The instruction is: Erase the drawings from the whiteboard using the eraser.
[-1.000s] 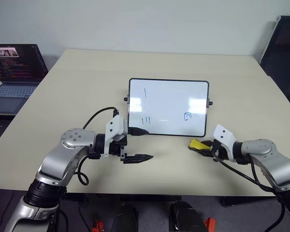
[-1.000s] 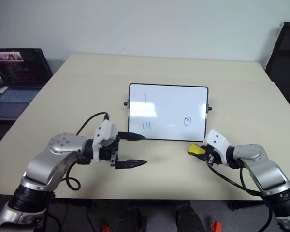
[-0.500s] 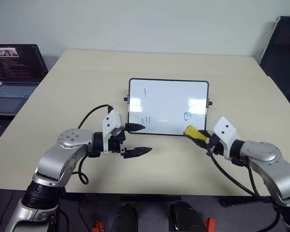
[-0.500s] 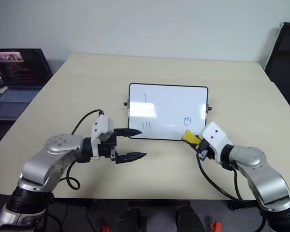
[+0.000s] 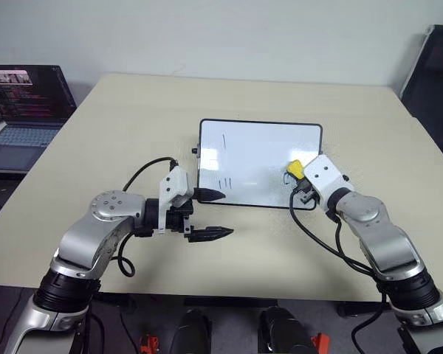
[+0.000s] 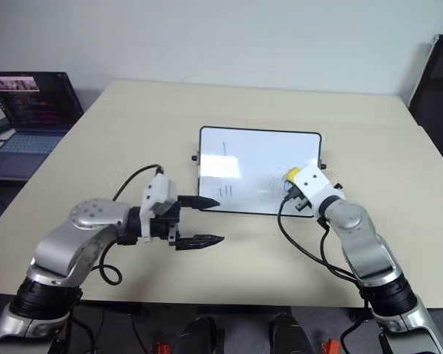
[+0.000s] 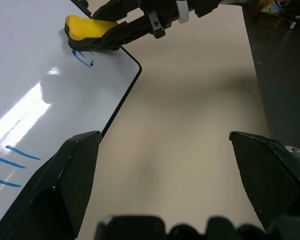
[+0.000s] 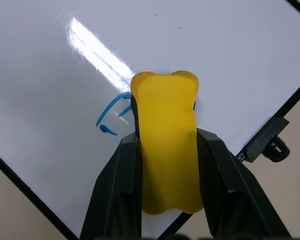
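The whiteboard (image 5: 258, 151) lies flat at the table's middle. Its drawings are three tally lines (image 5: 224, 183), a single stroke (image 5: 224, 140) and a blue squiggle (image 8: 111, 118). My right gripper (image 5: 299, 177) is shut on the yellow eraser (image 8: 165, 150), its fingers (image 8: 117, 185) clamping both long sides. The eraser's front end rests on the board's right part, right beside the squiggle (image 7: 84, 57) and partly over it. My left gripper (image 5: 215, 214) hangs open in front of the board's near left corner, holding nothing, one fingertip (image 5: 210, 195) over the board's edge.
An open laptop (image 5: 26, 103) stands at the table's far left edge. A dark flat panel stands off the table's right side. Bare beige tabletop (image 5: 266, 236) lies in front of the board between the arms.
My right gripper lifted the eraser from the table in front of the board and carried it forward onto the board's right part. The left arm kept still.
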Tool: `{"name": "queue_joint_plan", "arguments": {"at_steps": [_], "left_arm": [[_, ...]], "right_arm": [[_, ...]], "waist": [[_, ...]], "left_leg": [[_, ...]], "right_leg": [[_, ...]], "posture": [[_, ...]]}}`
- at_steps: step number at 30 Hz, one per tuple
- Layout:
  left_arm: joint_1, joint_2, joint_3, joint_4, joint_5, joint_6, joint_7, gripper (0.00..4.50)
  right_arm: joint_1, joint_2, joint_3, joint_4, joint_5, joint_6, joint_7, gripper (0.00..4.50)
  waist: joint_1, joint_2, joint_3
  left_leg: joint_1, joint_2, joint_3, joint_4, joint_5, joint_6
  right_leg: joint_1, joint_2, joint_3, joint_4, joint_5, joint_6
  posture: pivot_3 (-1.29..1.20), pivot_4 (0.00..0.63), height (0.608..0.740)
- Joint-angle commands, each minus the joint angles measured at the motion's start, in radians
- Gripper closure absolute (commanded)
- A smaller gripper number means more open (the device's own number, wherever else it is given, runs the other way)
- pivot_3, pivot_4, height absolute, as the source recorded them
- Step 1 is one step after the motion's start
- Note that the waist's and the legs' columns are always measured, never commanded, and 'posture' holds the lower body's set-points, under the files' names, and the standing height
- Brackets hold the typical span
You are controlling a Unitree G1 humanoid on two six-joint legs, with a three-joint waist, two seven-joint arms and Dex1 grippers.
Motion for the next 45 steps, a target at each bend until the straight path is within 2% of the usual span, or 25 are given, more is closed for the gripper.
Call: {"name": "queue_joint_plan", "arguments": {"at_steps": [1,3,9,12,15,22,28,37,42,45], "left_arm": [[-0.006,0.010,0.011,-0.040,-0.009,0.000,-0.004,0.00],[-0.002,0.012,0.015,-0.032,-0.006,-0.006,-0.008,0.00],[0.003,0.008,0.013,-0.017,0.001,-0.021,-0.014,0.00],[0.007,0.006,0.010,-0.016,0.003,-0.026,-0.018,0.00],[0.005,0.003,0.009,-0.011,0.005,-0.031,-0.021,0.00],[0.004,-0.003,0.007,-0.006,0.008,-0.037,-0.023,0.00],[-0.005,-0.013,0.001,-0.009,0.007,-0.030,-0.017,0.00],[-0.007,-0.013,-0.001,-0.019,0.002,-0.021,-0.013,0.00],[-0.013,-0.015,-0.004,-0.027,-0.001,-0.011,-0.009,0.00],[-0.014,-0.014,-0.004,-0.027,-0.001,-0.009,-0.010,0.00]], "right_arm": [[0.017,-0.038,0.053,-0.040,-0.004,0.026,0.080,3.36],[0.023,-0.053,0.070,-0.048,-0.014,0.021,0.098,3.36],[-0.038,-0.030,0.016,0.032,-0.119,-0.049,-0.032,3.37],[-0.066,-0.012,0.005,0.049,-0.125,-0.077,-0.041,3.38],[-0.078,0.000,0.026,0.060,-0.122,-0.071,0.000,3.38],[-0.023,-0.052,0.113,0.008,-0.123,-0.013,0.150,3.38],[-0.068,-0.075,0.065,0.072,-0.239,-0.069,0.045,3.38],[0.014,-0.132,0.148,-0.031,-0.212,-0.018,0.249,3.38],[-0.035,-0.083,0.076,0.029,-0.275,-0.020,0.124,3.38],[-0.047,-0.073,0.065,0.037,-0.274,-0.025,0.114,3.38]], "waist": [[-0.001,0.000,0.000],[-0.002,0.000,0.000],[-0.002,0.000,0.000],[-0.002,0.000,0.000],[-0.002,0.000,0.000],[-0.002,0.000,0.000],[-0.002,0.000,0.000],[-0.002,-0.001,0.000],[-0.006,-0.001,0.000],[-0.005,-0.001,0.000]], "left_leg": [[0.000,0.000,0.000,0.000,0.000,0.000],[0.001,0.000,0.000,0.000,0.000,0.000],[0.001,0.000,0.000,0.002,0.000,0.000],[0.001,0.000,0.000,0.002,0.000,0.000],[0.001,0.000,0.000,0.001,0.000,0.000],[0.001,0.000,0.000,0.001,0.000,0.000],[0.001,0.000,0.000,0.002,0.001,0.001],[0.001,0.000,0.000,0.001,0.001,0.001],[0.003,0.000,0.000,0.002,0.001,0.001],[0.003,0.000,0.000,0.003,0.002,0.002]], "right_leg": [[0.000,0.000,0.000,0.000,0.000,0.000],[0.000,0.000,0.000,0.001,0.000,0.000],[0.001,0.000,0.001,0.001,0.001,0.000],[0.001,0.000,0.000,0.001,0.001,0.000],[0.001,0.000,0.000,0.001,0.001,0.000],[0.001,0.000,0.000,0.001,0.001,0.000],[0.001,0.000,0.001,0.001,0.001,-0.001],[0.002,0.000,0.000,0.000,0.001,0.000],[0.002,0.000,0.001,0.001,0.002,-0.001],[0.002,0.000,0.001,0.000,0.002,-0.001]], "posture": [[0.00,0.150,0.740],[0.00,0.150,0.740],[0.00,0.150,0.740],[0.00,0.150,0.740],[0.00,0.150,0.740],[0.00,0.150,0.740],[0.00,0.150,0.740],[0.00,0.150,0.740],[0.00,0.150,0.740],[0.00,0.150,0.740]]}}
